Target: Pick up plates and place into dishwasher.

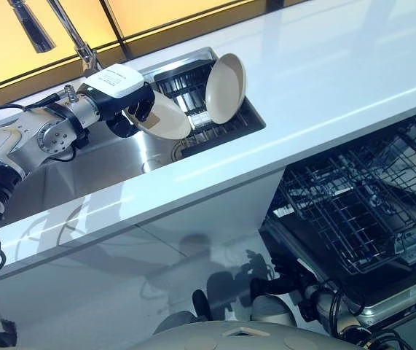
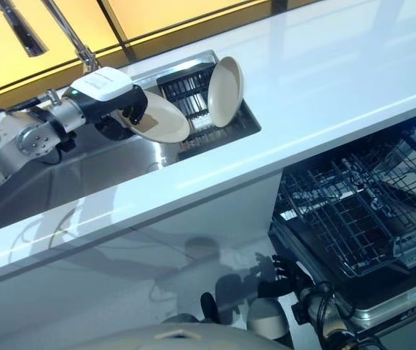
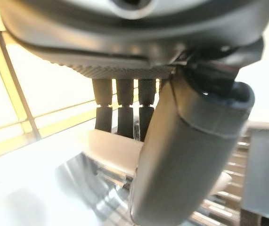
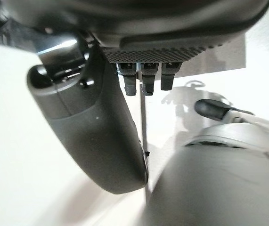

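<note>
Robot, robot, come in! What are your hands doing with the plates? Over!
Left hand gripping one plate over sink. Second plate leaning in rack. Right hand low, idle. Dishwasher rack open.

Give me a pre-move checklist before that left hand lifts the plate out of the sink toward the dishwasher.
1. Left hand on the near plate: ok, its fingers reach over the rim.
2. Grip firm enough to lift: cannot tell, the contact is hidden behind the hand.
3. Second plate free of the lift path: not ok, it leans on edge close beside the held one in the sink rack.
4. Dishwasher rack pulled out and free of dishes: ok.
5. Right hand out of the way: ok, low by the cabinet front.
6. Faucet clear of the arm: ok.
</note>
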Motion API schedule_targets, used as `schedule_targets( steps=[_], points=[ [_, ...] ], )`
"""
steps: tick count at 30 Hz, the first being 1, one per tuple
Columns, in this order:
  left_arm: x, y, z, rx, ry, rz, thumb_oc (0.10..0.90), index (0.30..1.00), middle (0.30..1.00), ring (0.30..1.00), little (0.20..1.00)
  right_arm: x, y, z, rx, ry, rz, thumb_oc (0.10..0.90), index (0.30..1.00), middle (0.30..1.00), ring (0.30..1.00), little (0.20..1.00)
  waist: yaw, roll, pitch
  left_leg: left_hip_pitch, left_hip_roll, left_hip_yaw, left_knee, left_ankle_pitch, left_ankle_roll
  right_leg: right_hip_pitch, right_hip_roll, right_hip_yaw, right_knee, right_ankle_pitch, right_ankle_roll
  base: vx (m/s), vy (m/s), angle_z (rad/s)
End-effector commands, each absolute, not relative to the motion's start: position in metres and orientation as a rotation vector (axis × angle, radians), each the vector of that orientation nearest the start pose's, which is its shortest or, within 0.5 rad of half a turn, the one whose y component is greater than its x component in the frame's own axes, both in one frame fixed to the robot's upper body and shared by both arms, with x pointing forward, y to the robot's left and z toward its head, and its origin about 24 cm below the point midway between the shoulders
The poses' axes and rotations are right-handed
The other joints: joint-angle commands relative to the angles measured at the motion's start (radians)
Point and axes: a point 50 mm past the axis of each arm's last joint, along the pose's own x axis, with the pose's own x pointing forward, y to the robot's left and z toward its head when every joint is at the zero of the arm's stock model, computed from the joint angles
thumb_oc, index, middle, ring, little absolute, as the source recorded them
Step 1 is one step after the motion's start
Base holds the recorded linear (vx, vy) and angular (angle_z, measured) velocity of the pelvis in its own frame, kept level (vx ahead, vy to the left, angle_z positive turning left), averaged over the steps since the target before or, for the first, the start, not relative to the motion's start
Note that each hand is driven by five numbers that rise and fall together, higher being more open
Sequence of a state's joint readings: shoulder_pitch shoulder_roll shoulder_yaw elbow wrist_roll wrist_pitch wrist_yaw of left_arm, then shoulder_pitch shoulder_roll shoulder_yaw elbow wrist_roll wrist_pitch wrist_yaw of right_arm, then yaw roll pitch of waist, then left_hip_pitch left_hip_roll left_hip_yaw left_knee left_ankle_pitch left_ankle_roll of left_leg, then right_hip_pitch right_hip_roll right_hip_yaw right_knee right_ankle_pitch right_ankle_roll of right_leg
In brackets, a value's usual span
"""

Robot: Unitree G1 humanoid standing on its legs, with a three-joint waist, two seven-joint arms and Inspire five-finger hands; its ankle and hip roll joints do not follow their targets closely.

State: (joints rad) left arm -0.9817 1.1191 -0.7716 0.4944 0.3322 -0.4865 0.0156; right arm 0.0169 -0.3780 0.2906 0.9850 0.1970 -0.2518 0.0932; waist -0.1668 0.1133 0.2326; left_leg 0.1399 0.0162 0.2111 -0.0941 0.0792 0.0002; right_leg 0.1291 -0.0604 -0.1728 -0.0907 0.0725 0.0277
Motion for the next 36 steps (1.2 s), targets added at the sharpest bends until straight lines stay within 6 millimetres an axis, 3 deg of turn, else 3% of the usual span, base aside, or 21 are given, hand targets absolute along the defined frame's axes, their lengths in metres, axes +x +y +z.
schedule_targets(
  steps=[1,6,9,13,22,27,36],
  points=[
    [0.331,0.261,0.313,1.526,-0.721,-0.030,0.100,0.300,0.300,0.300,0.200,0.172,-0.237,-0.099,-0.223,0.573,0.128,0.800,0.900,0.900,0.900,0.900,0.002,0.006,-0.099,0.018,-0.043,0.032,0.044,-0.125,0.003,-0.018,0.027,-0.005,0.062,-0.101,0.059,0.00,0.000,0.00],
    [0.328,0.266,0.315,1.480,-0.745,-0.006,0.100,0.300,0.300,0.300,0.200,0.183,-0.230,-0.085,-0.211,0.460,0.156,0.800,0.900,0.900,0.900,0.900,0.000,0.002,-0.112,0.026,-0.044,0.026,0.032,-0.124,0.006,-0.016,0.031,-0.003,0.063,-0.105,0.060,0.00,0.000,0.00],
    [0.326,0.268,0.315,1.455,-0.768,0.010,0.100,0.300,0.300,0.300,0.200,0.196,-0.223,-0.066,-0.189,0.335,0.158,0.800,0.900,0.900,0.900,0.900,-0.004,-0.001,-0.114,0.029,-0.045,0.024,0.028,-0.125,0.009,-0.018,0.033,0.003,0.063,-0.104,0.060,0.00,0.000,-0.01],
    [0.319,0.274,0.307,1.426,-0.815,0.039,0.100,0.300,0.300,0.300,0.200,0.213,-0.212,-0.021,-0.161,0.061,0.167,0.800,0.900,0.900,0.900,0.900,-0.020,-0.004,-0.112,0.034,-0.043,0.028,0.022,-0.127,0.012,-0.026,0.036,0.014,0.072,-0.106,0.060,0.00,0.017,-0.04],
    [0.314,0.276,0.299,1.425,-0.825,0.037,0.100,0.300,0.300,0.300,0.200,0.219,-0.226,0.014,-0.221,-0.119,0.137,0.800,0.900,0.900,0.900,0.900,-0.035,-0.010,-0.123,0.036,-0.042,0.037,0.016,-0.128,0.019,-0.038,0.041,0.028,0.084,-0.114,0.061,0.00,0.017,-0.04],
    [0.314,0.274,0.300,1.407,-0.850,0.051,0.100,0.300,0.300,0.300,0.200,0.224,-0.223,0.031,-0.266,-0.221,0.159,0.800,0.900,0.900,0.900,0.900,-0.039,-0.009,-0.127,0.041,-0.045,0.037,0.014,-0.129,0.022,-0.039,0.045,0.039,0.086,-0.114,0.060,0.03,0.007,-0.05],
    [0.299,0.284,0.299,1.362,-0.933,0.111,0.100,0.300,0.300,0.300,0.200,0.230,-0.232,0.108,-0.292,-0.602,0.104,0.800,0.900,0.900,0.900,0.900,-0.047,-0.004,-0.121,0.042,-0.044,0.046,0.014,-0.130,0.024,-0.050,0.056,0.064,0.101,-0.120,0.057,0.01,0.029,-0.09]
  ],
)
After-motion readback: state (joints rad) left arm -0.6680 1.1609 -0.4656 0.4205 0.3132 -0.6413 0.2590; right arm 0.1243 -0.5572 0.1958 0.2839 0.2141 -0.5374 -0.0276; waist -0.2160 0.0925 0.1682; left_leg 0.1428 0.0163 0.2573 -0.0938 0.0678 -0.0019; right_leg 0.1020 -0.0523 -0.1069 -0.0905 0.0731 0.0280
